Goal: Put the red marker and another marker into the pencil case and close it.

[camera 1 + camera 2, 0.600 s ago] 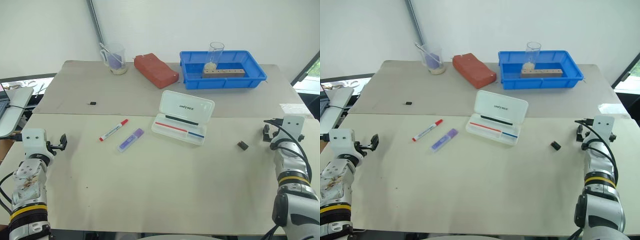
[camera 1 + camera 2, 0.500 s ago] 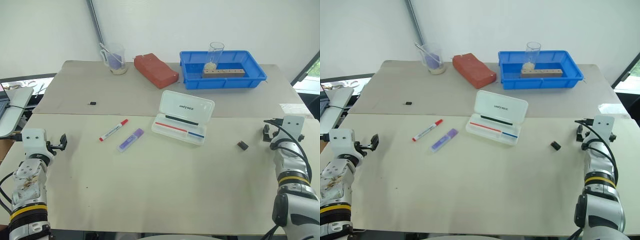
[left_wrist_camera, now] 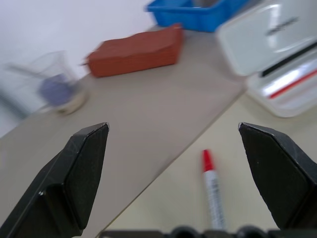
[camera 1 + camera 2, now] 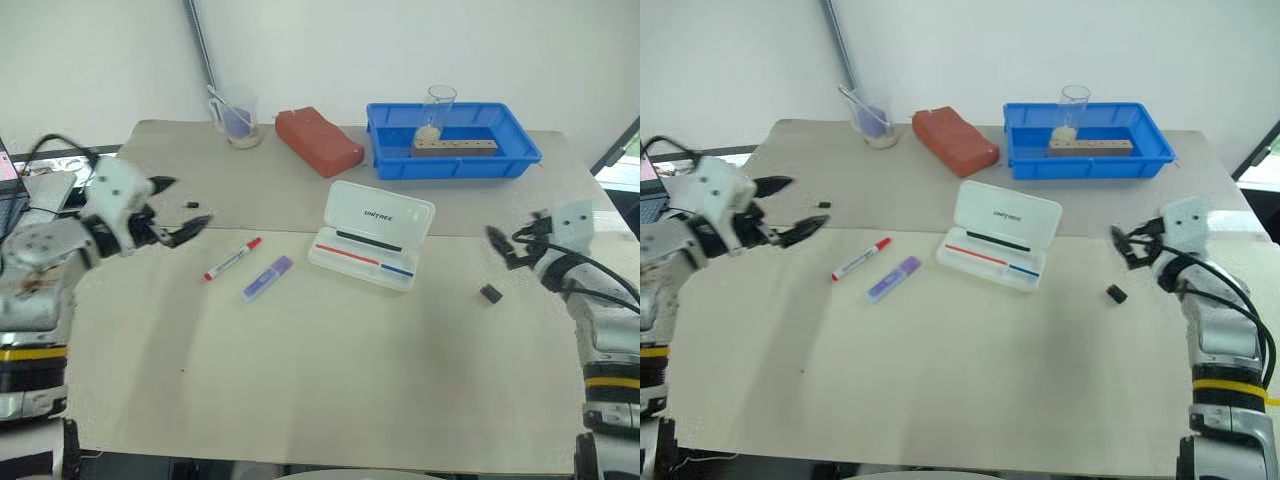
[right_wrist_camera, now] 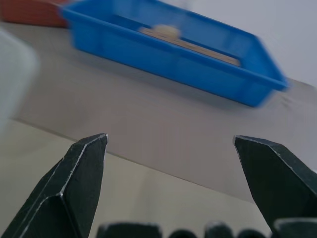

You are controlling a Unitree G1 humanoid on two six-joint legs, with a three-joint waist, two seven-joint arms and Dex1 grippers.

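So, nearest: the left gripper [image 4: 182, 212] hangs above the table's [image 4: 330, 380] left side w/ its two black fingers spread wide, nothing between them. The right gripper [image 4: 508, 247] is over the right side, fingers also apart & empty; a small black block [image 4: 489, 293] lies on the table just beside it.

Mid-table, the slim white-barrelled red marker w/ red cap [image 4: 231, 258] lies slantwise, cap end away from the robot, near the left gripper but not touching it. Just beside it, on its right, lies the short chunky lavender highlighter [image 4: 267, 278], roughly parallel. Right of both sits the translucent white plastic pencil case [image 4: 372, 246], lid up; a red pen and a blue-tipped one lie in its tray.

Farther back: a tiny black bit [image 4: 187, 205], a red-brown brick-like block [image 4: 318, 141], a clear cup w/ purple contents [image 4: 236, 118], and a blue plastic tray [image 4: 452, 161] holding a clear glass [image 4: 436, 111] & a wooden block [image 4: 455, 147].
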